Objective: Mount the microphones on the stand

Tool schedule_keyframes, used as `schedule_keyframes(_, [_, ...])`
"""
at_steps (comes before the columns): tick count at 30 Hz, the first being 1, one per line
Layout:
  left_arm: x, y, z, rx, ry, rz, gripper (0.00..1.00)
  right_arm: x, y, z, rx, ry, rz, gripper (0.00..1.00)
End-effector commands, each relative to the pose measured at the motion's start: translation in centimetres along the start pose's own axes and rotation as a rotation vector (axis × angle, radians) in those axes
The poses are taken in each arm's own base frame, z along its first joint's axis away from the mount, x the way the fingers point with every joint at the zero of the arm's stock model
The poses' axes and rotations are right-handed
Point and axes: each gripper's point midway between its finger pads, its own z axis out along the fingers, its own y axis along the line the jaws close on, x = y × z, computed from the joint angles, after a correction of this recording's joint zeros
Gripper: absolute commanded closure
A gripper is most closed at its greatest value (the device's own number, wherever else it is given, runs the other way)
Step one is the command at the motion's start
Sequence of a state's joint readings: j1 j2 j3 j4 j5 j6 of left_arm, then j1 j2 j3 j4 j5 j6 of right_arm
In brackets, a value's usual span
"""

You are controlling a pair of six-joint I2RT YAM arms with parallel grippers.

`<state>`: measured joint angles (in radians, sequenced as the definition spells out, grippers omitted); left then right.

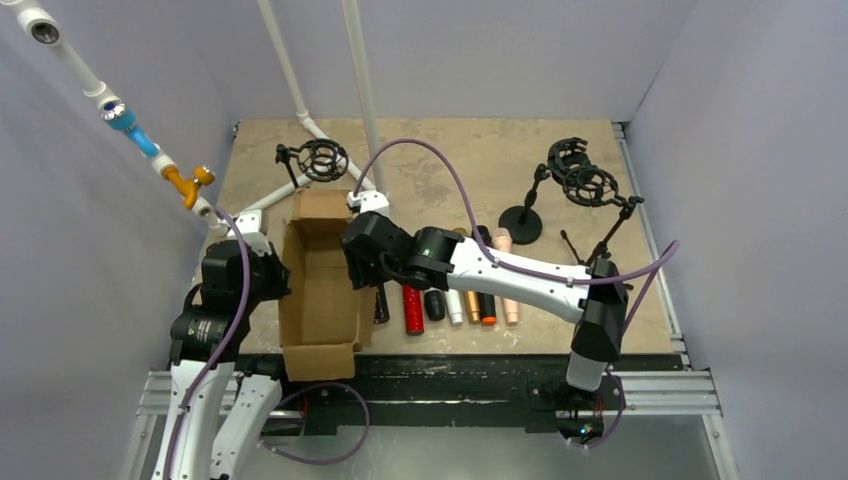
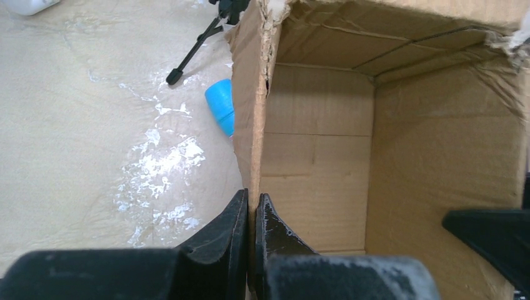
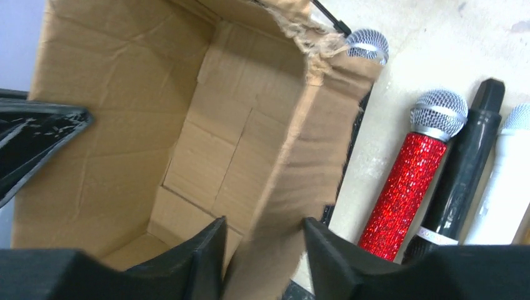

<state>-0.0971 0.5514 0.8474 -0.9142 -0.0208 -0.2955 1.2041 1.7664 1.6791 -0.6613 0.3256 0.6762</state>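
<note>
Pinching the cardboard box (image 2: 319, 181) at its left rim, the left gripper (image 2: 252, 212) is clamped tight; the right gripper (image 3: 262, 220) straddles the right rim, jaws parted, perhaps touching.

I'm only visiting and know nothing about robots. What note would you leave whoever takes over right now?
Left gripper: shut on the left wall of the cardboard box.
Right gripper: open, straddling its right wall.
The box looks empty.
The microphones lie in a row on the table, right of the box.
The stands hold none.
Done: nothing attached.
Left: mount every microphone.
</note>
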Motion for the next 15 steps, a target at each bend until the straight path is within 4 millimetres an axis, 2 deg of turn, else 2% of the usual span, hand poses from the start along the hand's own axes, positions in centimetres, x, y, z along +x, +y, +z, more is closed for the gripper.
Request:
schedule_keyframes(1, [-3.0,-1.9,-1.3,0.088,-0.095,-0.024,1.0,-2.0,0.3,-0.7,0.011,-0.065,-0.004,0.62])
schedule_keyframes(3, [-3.2,-2.6,-1.6,0.123,-0.097,-0.026,1.0,-2.4,0.3,-0.9,0.012,-0.073,-0.002,0.86])
schedule_keyframes(4, [-3.4,-3.0,-1.8,0.145,-0.099,-0.024,0.96,-2.7,0.5,-1.1,0.004,-0.078,0.0,0.95])
schedule_keyframes(5, [-3.5,-3.5,-2.0,0.171,-0.099,-0.016,0.88,-3.2,0.3,-1.3,0.011,-0.088,-0.002,1.0])
schedule_keyframes(7, [-3.9,-4.4,-2.4,0.227,-0.102,0.012,0.68,-4.5,-0.3,-2.2,0.033,-0.114,-0.006,1.0])
schedule_keyframes(10, [-4.5,-5.2,-3.2,0.271,-0.11,0.053,0.41,-6.9,-2.0,-4.7,0.05,-0.162,0.012,1.0])
schedule_keyframes(11, [-4.7,-5.4,-3.4,0.282,-0.113,0.067,0.25,-7.7,-2.8,-5.6,0.049,-0.175,0.019,1.0])
schedule_keyframes(12, [-4.8,-5.6,-3.7,0.295,-0.114,0.08,0.14,-8.5,-3.9,-6.6,0.058,-0.189,0.029,1.0])
schedule_keyframes(13, [-5.0,-5.9,-4.0,0.31,-0.115,0.091,0.07,-9.2,-5.2,-7.6,0.074,-0.2,0.038,1.0])
schedule_keyframes(15, [-5.1,-6.4,-4.6,0.344,-0.111,0.112,0.03,-10.6,-8.6,-9.6,0.119,-0.229,0.063,1.0])
